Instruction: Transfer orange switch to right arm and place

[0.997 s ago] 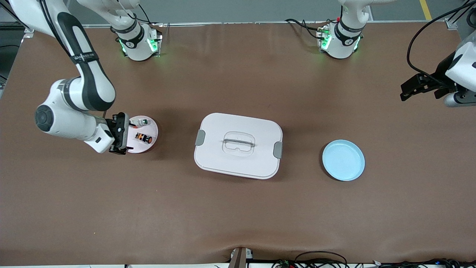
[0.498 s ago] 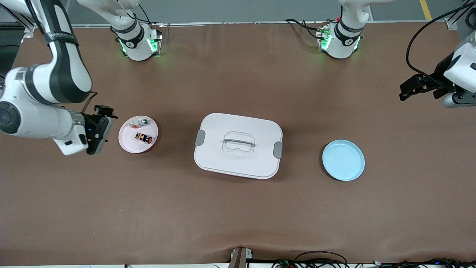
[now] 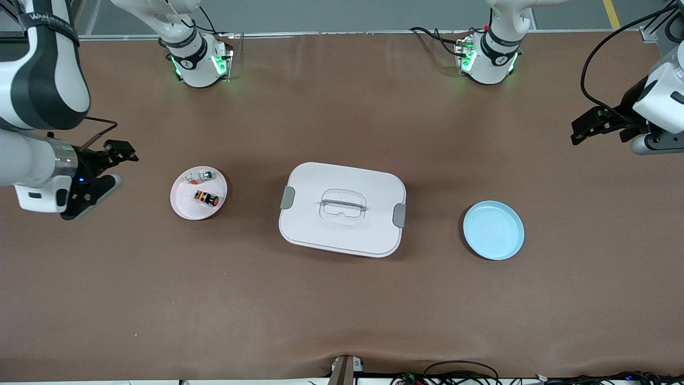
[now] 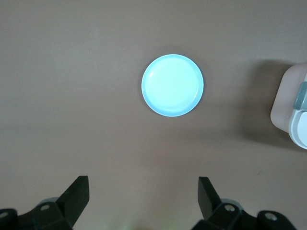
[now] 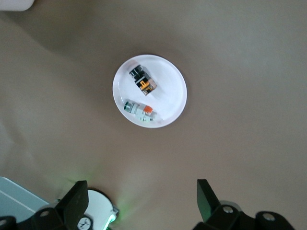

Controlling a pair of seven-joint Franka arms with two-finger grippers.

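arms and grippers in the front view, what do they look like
Both arms are white, rounded and jointed, with black bands at the joints and small grey lettering. The right arm has a silver wrist ring, a blue light and a thin black cable. Both grippers, right and left, are black. Green lights glow at the bases.

The right gripper and the left gripper are held above the table, fingers spread, empty.

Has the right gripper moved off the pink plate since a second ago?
Yes. The right gripper, open, has pulled away from the pink plate toward the right arm's end of the table, leaving the orange switch there.
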